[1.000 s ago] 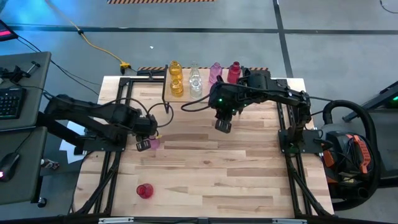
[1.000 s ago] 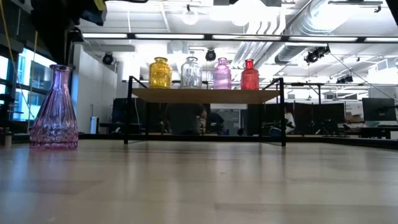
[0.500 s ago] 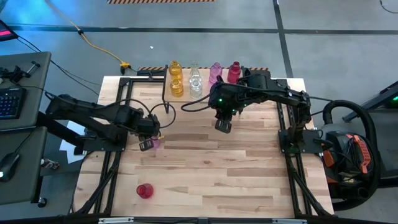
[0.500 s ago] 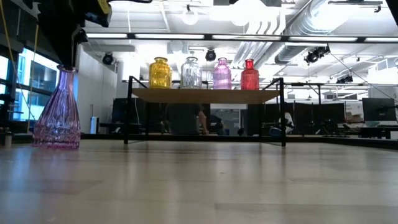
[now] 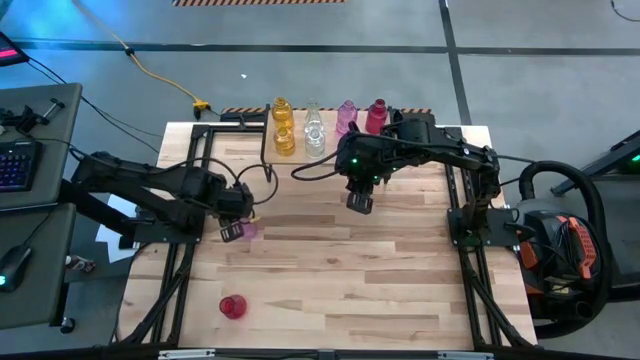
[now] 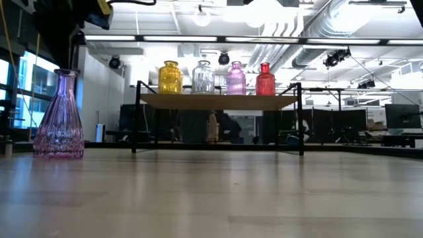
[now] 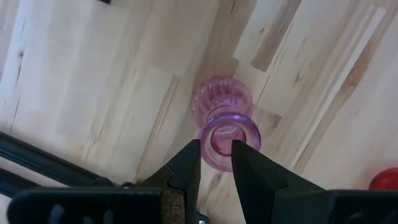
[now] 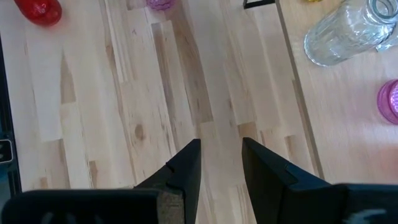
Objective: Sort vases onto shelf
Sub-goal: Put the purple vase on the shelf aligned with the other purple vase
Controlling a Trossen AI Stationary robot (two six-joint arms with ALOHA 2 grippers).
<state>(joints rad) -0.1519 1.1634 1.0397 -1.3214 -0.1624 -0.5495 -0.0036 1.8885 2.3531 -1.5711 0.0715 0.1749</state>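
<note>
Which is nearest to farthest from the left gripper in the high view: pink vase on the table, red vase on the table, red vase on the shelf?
1. Pink vase on the table, at the left gripper.
2. Red vase on the table, near edge.
3. Red vase on the shelf, far right end.
</note>
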